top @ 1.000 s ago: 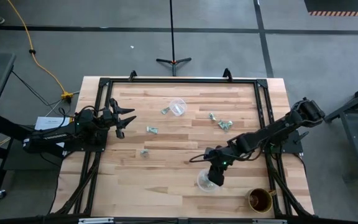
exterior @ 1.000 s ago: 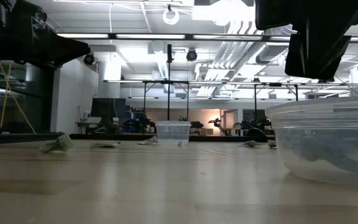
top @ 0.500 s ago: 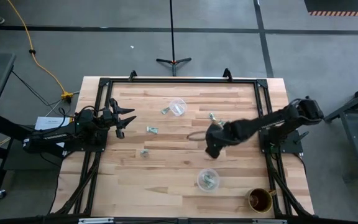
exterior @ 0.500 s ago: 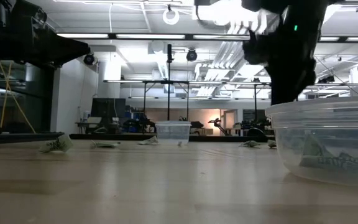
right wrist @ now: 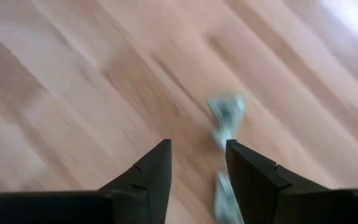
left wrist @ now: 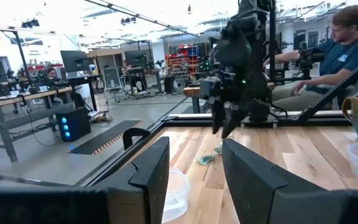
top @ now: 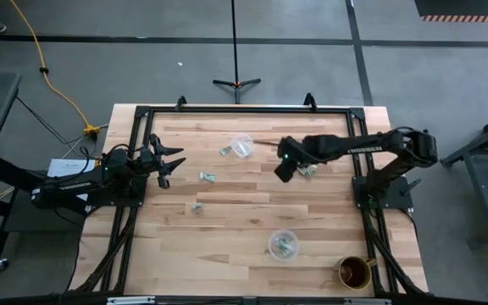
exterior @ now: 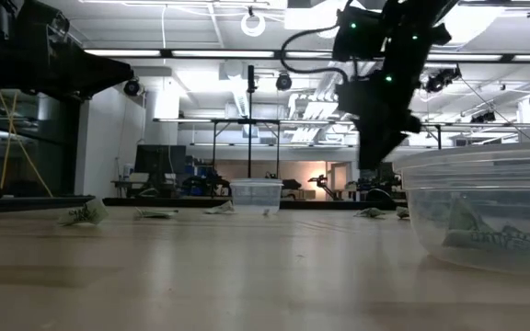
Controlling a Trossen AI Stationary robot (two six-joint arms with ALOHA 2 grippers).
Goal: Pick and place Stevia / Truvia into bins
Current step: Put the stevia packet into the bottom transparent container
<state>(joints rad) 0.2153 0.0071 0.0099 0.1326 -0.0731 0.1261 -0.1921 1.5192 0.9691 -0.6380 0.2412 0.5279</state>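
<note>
Sachets: tiny flat pale green and white paper sachets point(top: 207, 176) lie scattered on the light wooden tabletop point(top: 227, 229); two point(top: 307, 170) sit just beside the right hand, one near the far cup, others towards the left arm
Near cup: small round clear plastic cup point(top: 283, 245) at the front of the tabletop, with sachets already inside
Far cup: a second clear plastic cup point(top: 242, 145) towards the back
Right hand: the right hand point(top: 285, 169) hovers over the pair of sachets point(right wrist: 227, 113), dark fingers point(right wrist: 148, 171) parted and empty
Left hand: the left hand point(top: 164, 165) waits at the left edge, fingers point(left wrist: 146, 175) apart, holding nothing
Handling: likely very light, thin and limp; may slide on the wood or crumple
Grip: best pinched across the short width at a raised, crinkled edge, fingertips pressed down to the wood
</note>
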